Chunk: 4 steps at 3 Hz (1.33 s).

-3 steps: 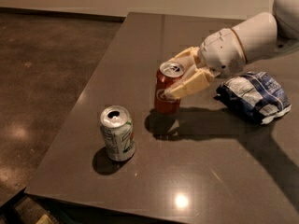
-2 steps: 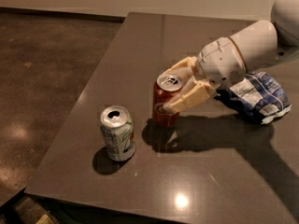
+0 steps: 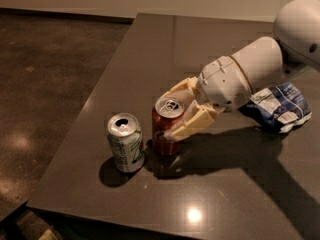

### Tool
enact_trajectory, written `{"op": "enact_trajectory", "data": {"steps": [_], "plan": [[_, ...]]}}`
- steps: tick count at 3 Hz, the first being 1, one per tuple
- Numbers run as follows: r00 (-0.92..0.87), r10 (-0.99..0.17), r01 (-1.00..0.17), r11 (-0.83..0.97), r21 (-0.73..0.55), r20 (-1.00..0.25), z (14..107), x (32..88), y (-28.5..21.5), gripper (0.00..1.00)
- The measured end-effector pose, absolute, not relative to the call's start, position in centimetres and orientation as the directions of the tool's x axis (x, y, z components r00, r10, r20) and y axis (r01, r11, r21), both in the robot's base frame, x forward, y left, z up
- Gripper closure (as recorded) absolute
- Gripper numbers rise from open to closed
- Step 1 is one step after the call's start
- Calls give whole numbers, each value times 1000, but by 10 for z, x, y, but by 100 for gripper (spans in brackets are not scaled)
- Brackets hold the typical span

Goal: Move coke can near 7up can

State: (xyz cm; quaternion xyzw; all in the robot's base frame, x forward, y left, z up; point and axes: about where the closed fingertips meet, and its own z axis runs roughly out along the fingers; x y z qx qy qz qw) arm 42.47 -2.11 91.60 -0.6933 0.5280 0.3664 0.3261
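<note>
The coke can (image 3: 165,126), red with a silver top, is held upright just above the dark table (image 3: 165,49), just right of the 7up can (image 3: 125,142). The 7up can is silver-white and green, upright, with an open top, near the table's front left corner. A narrow gap separates the two cans. My gripper (image 3: 175,110) reaches in from the right on a white arm. Its cream fingers (image 3: 192,125) are closed around the coke can, one behind it and one in front.
A crumpled blue and white chip bag (image 3: 277,106) lies on the table to the right, behind my arm. The table's left edge (image 3: 85,109) and front edge (image 3: 125,216) are close to the cans. Dark floor lies to the left.
My gripper has carried the coke can down and to the left, from above the table to just above the surface beside the 7up can. The 7up can and the bag have not moved.
</note>
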Motion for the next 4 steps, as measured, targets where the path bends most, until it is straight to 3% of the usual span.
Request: {"op": "enact_trajectory", "data": {"steps": [1, 4], "plan": [[167, -488, -971, -233, -56, -857, 906, 418, -16, 81], [164, -485, -970, -238, -51, -859, 902, 415, -12, 12]]}}
